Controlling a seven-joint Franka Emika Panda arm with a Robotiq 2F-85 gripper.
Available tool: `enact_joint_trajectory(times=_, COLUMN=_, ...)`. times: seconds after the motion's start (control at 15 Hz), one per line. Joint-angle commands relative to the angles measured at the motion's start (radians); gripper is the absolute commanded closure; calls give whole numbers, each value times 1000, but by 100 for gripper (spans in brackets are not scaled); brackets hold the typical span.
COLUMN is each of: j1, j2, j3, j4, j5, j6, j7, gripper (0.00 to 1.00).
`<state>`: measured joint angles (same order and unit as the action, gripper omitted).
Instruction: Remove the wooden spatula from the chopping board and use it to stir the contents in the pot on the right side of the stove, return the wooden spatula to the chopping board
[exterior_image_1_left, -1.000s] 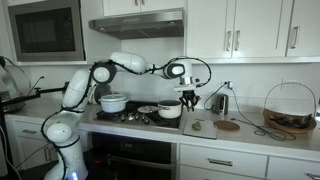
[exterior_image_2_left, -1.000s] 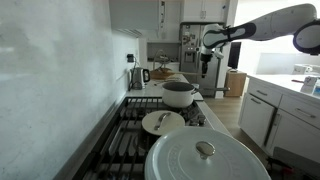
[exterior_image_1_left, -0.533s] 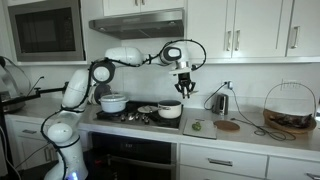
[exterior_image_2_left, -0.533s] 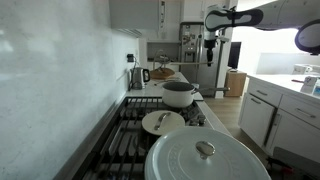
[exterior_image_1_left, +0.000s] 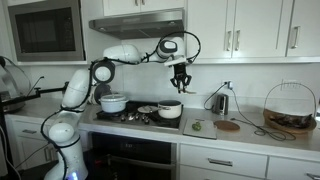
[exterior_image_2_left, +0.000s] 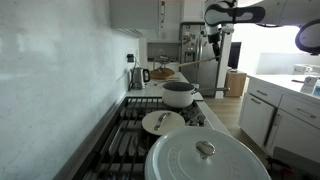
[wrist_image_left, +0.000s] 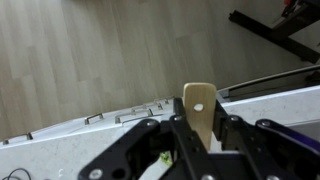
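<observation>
Gripper: your gripper hangs in the upper middle of an exterior view, just below the right end of the range hood. In the wrist view its jaws are clamped narrow on the wooden spatula.
Wooden spatula: it stands between your fingers at bottom centre of the wrist view. Its flat end, which has a small hole, points up the frame. In both exterior views it shows small and pale at your fingers.
Chopping board: the chopping board lies on the counter just right of the stove, with a small green item on it. Your gripper is well above it.
Pot: the small white pot sits on the right part of the stove, below the gripper and well apart from it. It shows mid-frame in the other exterior view.
Neighbours: a larger white pot sits at the stove's left. A round dark wooden disc lies just right of the board. A kettle stands behind that disc.
Foreground: a big white lid fills the bottom of an exterior view.
</observation>
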<state>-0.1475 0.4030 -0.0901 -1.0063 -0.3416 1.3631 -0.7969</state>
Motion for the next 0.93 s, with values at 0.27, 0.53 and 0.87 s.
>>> enact_joint_trajectory(times=0.27, j1=62, j2=28, j3=-7, j4=112, j5=-142, j6=-147, j7=-9, gripper=93)
enact_joint_trajectory(times=0.53, j1=105, j2=46, j3=-9, j4=162, j5=-233, j6=-228, j7=-20, gripper=93)
enact_joint_trajectory(times=0.87, j1=161, j2=65, j3=0, j4=196, j5=-348, j6=-338, j7=-46, gripper=93)
